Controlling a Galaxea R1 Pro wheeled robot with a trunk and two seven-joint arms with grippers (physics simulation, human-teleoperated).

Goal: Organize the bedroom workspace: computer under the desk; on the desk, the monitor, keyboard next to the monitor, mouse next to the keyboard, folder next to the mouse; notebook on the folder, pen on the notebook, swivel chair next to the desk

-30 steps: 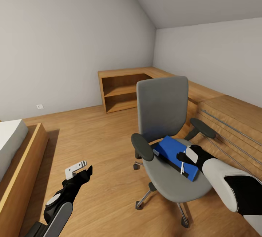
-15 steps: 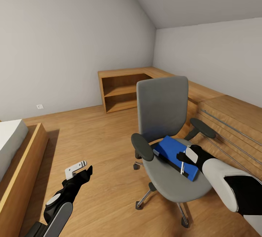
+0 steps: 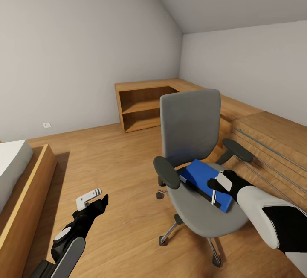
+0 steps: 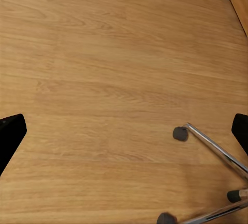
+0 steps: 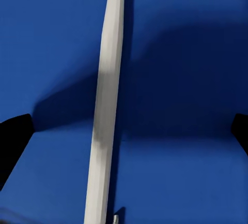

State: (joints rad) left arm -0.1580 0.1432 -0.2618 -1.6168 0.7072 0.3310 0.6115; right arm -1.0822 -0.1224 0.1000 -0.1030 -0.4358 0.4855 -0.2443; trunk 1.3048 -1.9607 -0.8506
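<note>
Head view shows the swivel chair (image 3: 194,158) standing in the open wooden floor (image 3: 115,171), with a blue flat item (image 3: 204,176) lying on its seat and the pen (image 3: 213,196), a thin white stick, resting on top of that item near its front edge. The right gripper (image 3: 216,185) hovers just above the pen. In the right wrist view the pen (image 5: 106,115) runs straight between the two dark fingertips (image 5: 13,136), which stand wide apart, so nothing is held yet. The left gripper (image 3: 91,201) hangs low over the floor beside the chair, its fingers also spread wide and empty; its wrist camera sees the chrome legs and castors (image 4: 180,133) of the chair.

I judge that the step in hand is to pick up the pen. To do it well, the gripper should come down centred on the stick and close across its thin width, gently, because the pen may roll on the smooth blue surface.

The black armrests (image 3: 168,173) stand on both sides of the seat, so lifting straight up looks safest. A low wood cabinet (image 3: 273,141) is near on the right side; the floor to the left is open.
</note>
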